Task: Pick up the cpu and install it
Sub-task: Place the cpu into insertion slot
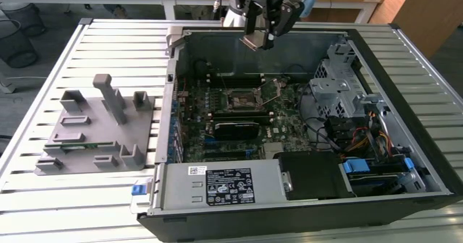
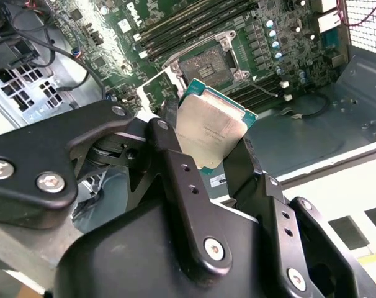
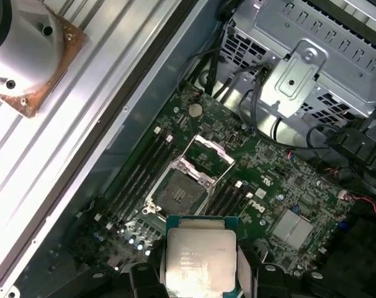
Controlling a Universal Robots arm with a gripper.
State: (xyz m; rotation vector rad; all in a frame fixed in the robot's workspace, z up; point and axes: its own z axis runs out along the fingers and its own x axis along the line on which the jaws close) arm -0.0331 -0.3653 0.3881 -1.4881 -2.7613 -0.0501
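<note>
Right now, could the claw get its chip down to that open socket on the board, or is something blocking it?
Probably yes. The claw holds the cpu above the motherboard; the socket lies bare, its cover flipped up, and nothing seems to lie between.

Open PC case (image 1: 304, 221) is laid flat on a slatted metal table (image 1: 116, 48). Motherboard (image 1: 285, 126) is exposed inside. Its socket (image 1: 244, 98) is seen open, load frame lifted. Power supply (image 1: 217, 184) is mounted along the wall nearest the exterior camera, drive cage (image 1: 336, 85) at the exterior view's right. Grey fixture (image 1: 87, 129) is set beside the case at the exterior view's left. A green strip (image 1: 72, 146) in it is possibly a memory stick.
</note>
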